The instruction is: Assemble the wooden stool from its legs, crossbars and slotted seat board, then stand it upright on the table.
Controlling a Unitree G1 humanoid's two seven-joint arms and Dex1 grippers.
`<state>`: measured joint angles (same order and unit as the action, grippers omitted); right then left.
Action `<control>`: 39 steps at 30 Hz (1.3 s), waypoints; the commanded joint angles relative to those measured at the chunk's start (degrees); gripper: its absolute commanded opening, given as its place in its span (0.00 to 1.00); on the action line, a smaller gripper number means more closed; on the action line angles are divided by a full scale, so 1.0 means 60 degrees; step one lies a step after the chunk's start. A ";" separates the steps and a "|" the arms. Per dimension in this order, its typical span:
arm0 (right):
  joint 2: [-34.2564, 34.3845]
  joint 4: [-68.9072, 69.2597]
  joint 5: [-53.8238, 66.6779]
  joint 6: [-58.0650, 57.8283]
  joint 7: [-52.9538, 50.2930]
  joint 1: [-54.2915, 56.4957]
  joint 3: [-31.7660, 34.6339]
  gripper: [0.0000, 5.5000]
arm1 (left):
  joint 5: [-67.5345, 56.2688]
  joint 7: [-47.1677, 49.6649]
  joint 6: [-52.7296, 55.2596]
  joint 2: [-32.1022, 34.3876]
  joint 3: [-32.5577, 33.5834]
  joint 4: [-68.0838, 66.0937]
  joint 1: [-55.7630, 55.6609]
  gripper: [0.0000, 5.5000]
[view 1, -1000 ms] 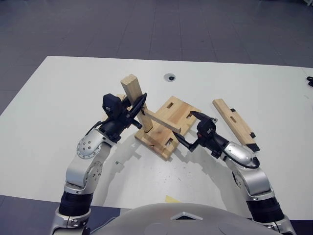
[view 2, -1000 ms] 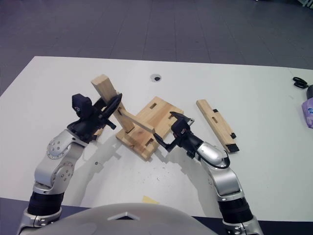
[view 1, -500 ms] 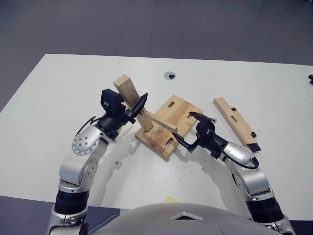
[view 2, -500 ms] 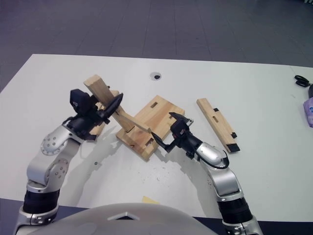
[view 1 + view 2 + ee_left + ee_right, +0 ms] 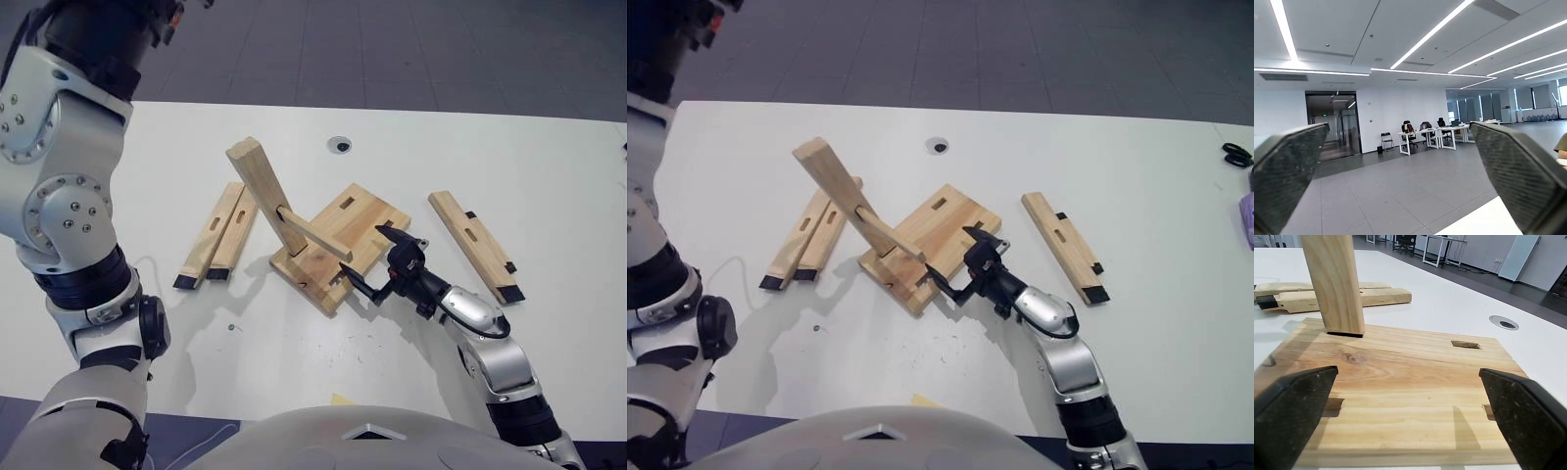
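The slotted seat board [image 5: 345, 227] lies flat at mid-table. One wooden leg [image 5: 263, 194] stands in a slot of the board, leaning back and to the left, with a crossbar [image 5: 315, 235] sticking out of its side. Two more legs [image 5: 219, 235] lie side by side to the left of the board, and another leg [image 5: 470, 245] lies to its right. My right gripper [image 5: 364, 255] is open at the board's near right edge, its fingertips both over the board [image 5: 1400, 382]. My left gripper [image 5: 1400, 166] is open and empty, raised high and facing the room.
My raised left arm [image 5: 59, 176] fills the left side above the white table [image 5: 147, 147]. A round cable hole [image 5: 340, 147] sits behind the board. A small screw [image 5: 231, 327] lies near the front left. Scissors [image 5: 1234, 152] and a purple object [image 5: 1246, 211] are at the far right edge.
My left gripper let go of the leg and swung up and away from the table. The leg stays leaning in the board. The two legs on the left are now uncovered. The right gripper barely moved.
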<state>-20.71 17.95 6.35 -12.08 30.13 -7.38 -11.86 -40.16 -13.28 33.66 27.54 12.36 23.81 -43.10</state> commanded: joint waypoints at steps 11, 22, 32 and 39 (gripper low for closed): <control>0.0230 -0.0040 -0.0130 0.0175 -0.0180 -0.0213 -0.0328 0.98 | 0.2571 -0.1348 -0.0358 -0.0281 -0.3466 -0.0963 0.4095 0.98; 0.0319 -0.0046 -0.0194 0.0194 -0.0303 -0.0207 -0.0450 0.98 | -0.0347 -0.0177 0.1125 -0.1895 -0.1124 0.0631 0.0504 0.98; 0.0706 -0.0017 -0.0229 0.0325 -0.0940 -0.0676 -0.0292 0.98 | 0.0431 0.0703 0.2487 0.2630 0.0612 -0.2557 0.2929 0.98; 0.0564 0.0128 -0.0218 0.0305 -0.0925 -0.1021 -0.0238 0.98 | 0.0358 -0.2651 0.2626 0.3595 0.0015 -0.1657 0.7799 0.98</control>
<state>-16.68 17.81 5.32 -10.27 24.85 -12.39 -14.01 -37.81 -20.74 48.23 44.59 14.64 9.61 -5.05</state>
